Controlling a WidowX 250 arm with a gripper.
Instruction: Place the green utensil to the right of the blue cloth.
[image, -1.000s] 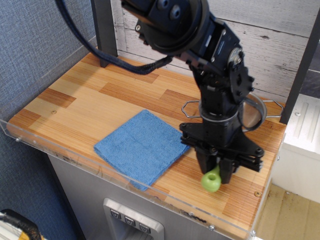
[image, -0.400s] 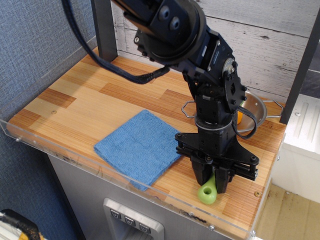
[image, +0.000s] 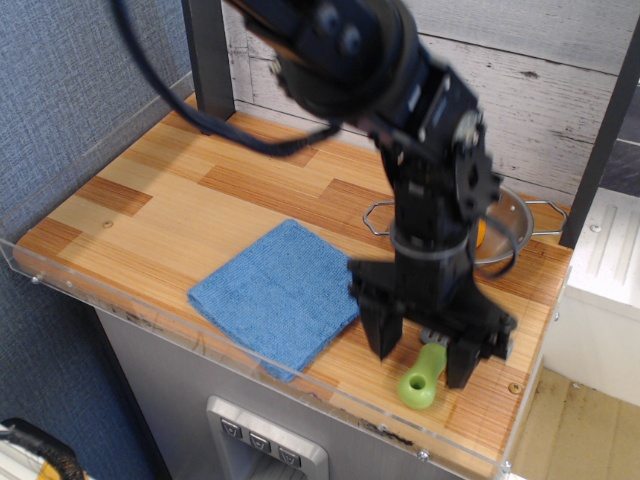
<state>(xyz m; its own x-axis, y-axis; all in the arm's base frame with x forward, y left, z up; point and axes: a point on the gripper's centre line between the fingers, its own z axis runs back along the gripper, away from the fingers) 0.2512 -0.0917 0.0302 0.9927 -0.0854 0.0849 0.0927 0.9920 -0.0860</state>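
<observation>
Open wooden counter (image: 170, 210) is left free to the left of the blue cloth (image: 275, 297). The right rear is blocked by a metal strainer (image: 500, 235). The front edge is bounded by a clear barrier (image: 150, 325).

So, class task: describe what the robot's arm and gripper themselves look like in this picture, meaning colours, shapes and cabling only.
The arm is matte black, built from bulky rounded joint housings with small metal screws and a silvery disc near the wrist. A thick black braided cable loops off its upper section. The gripper is black too, a wide bracket ending in two blocky fingers. Motion blur hides any markings.
</observation>
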